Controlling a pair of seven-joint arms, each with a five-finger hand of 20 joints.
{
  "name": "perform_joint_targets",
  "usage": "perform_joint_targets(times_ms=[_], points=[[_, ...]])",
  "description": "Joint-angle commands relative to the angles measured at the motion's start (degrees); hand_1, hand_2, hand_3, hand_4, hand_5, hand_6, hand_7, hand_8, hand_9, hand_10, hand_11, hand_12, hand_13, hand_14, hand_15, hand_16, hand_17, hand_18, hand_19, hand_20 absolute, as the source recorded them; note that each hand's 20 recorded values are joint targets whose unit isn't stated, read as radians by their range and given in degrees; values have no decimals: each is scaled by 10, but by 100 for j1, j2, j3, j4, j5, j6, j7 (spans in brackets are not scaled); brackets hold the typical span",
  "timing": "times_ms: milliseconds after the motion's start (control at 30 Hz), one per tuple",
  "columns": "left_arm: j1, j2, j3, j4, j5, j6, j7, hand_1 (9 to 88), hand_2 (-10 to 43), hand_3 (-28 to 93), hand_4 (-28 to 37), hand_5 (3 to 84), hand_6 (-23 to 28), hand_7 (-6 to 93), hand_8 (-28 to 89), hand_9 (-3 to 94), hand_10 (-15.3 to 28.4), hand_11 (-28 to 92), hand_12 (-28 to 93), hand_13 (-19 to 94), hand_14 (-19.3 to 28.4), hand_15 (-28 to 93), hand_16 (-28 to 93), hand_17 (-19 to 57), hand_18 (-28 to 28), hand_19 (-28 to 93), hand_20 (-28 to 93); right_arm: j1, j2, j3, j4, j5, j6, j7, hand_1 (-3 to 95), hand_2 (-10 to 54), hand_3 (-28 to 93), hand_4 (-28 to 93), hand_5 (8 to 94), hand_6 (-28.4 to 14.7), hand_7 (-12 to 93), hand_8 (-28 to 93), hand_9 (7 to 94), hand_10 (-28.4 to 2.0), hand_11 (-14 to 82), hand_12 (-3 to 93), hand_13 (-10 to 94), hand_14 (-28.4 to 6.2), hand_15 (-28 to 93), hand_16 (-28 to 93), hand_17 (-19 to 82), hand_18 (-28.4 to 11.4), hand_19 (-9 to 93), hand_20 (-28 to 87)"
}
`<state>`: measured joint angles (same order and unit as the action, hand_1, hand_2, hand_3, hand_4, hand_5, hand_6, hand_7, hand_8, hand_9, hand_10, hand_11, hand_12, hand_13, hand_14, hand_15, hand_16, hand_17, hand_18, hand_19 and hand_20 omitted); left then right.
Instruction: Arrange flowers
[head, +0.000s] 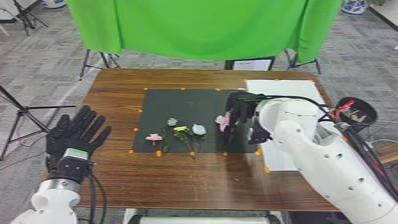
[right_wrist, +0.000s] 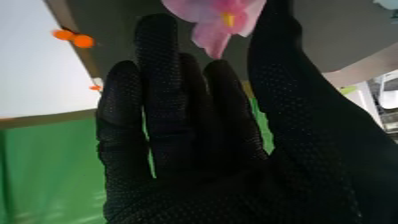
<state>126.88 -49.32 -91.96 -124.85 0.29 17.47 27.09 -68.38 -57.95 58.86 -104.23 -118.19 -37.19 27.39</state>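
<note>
- Left hand (head: 75, 133): fingers straight and spread over the surface's (head: 114, 175) left edge, well apart from the flowers, probably so the right hand has room.
- Small pink flower (head: 154, 137): on the dark mat (head: 178, 102), nearest the left hand.
- Whitish flower (head: 172, 121), yellow flower (head: 181, 129) and pale blue flower (head: 199, 130): close together, left of the right hand; blooms point away from the robot, so stems should be easy to reach.
- Large pink flower (head: 222, 120): just beside the right hand, between its thumb and fingers in the wrist view; I cannot tell if they touch.
- Right hand (head: 238, 112): wide, fingers straight, thumb apart, likely to straddle the bloom before closing; petals could bend if pinched.
- White sheet (head: 284, 90): right of the mat, partly beneath the right arm, perhaps kept for the arrangement.
</note>
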Motion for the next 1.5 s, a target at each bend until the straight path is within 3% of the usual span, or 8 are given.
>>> perform_joint_targets(times_ms=[33,167,367,900,1033,1200,1400,1500], points=[[-31,-17,43,1,139,-288,-138,283,152,737,-274,432,95,154,-81,329,151,226,141,230,156,391,-65,-75,165,394,123,-227,485,332,-40,-324,1071,236,430,-95,811,-283,451,-35,143,-109,498,-154,78,149,615,-108,392,251,315,-220,758,371],[-230,-34,175,77,397,-512,-300,281,153,733,-276,441,94,154,-81,356,150,226,140,252,160,391,-63,-75,165,392,123,-119,610,545,432,-201,1099,642,413,-95,803,-283,416,-41,136,-106,439,-154,62,142,595,-115,412,241,313,-218,748,356],[-324,-46,255,105,395,-537,-304,279,154,729,-276,447,93,151,-78,368,153,221,141,260,161,388,-60,-74,165,391,123,461,772,407,967,152,823,1403,375,-95,778,-283,386,-65,108,-97,376,-179,62,121,562,-137,439,213,311,-231,758,344],[-282,-125,347,105,366,-594,-315,272,158,728,-282,450,92,147,-76,373,151,217,144,265,162,384,-55,-74,167,388,126,1196,797,84,2247,529,772,1485,343,-95,757,-283,368,-71,94,-86,339,-181,61,111,537,-158,501,188,309,-245,803,346],[-324,-197,365,173,685,-811,-427,273,158,727,-283,450,91,147,-76,372,150,215,144,265,161,379,-56,-75,166,383,124,1266,665,192,2753,889,663,1440,320,-95,751,-279,357,-69,94,-87,329,-177,60,110,533,-160,500,186,306,-245,799,344],[-393,-216,442,186,726,-867,-437,271,157,727,-282,447,88,147,-76,372,150,211,146,264,160,372,-52,-75,167,372,121,1057,641,348,2855,1142,717,1368,317,-95,753,-279,336,-60,110,-92,303,-161,68,102,514,-159,501,180,300,-241,792,340],[-388,-190,389,196,619,-838,-396,271,156,728,-282,448,88,148,-76,373,150,210,149,266,159,370,-47,-75,166,369,124,695,628,458,2784,1401,1060,1155,360,-66,754,-282,419,-43,149,-116,445,-119,111,98,577,-133,467,177,312,-231,799,345],[-364,-193,352,199,640,-864,-444,271,155,728,-281,448,89,148,-77,374,150,209,149,268,159,370,-46,-75,166,368,125,479,668,325,2661,967,1420,865,438,-44,690,-282,581,-5,193,-137,644,-101,137,121,666,-103,414,218,335,-218,800,351]])
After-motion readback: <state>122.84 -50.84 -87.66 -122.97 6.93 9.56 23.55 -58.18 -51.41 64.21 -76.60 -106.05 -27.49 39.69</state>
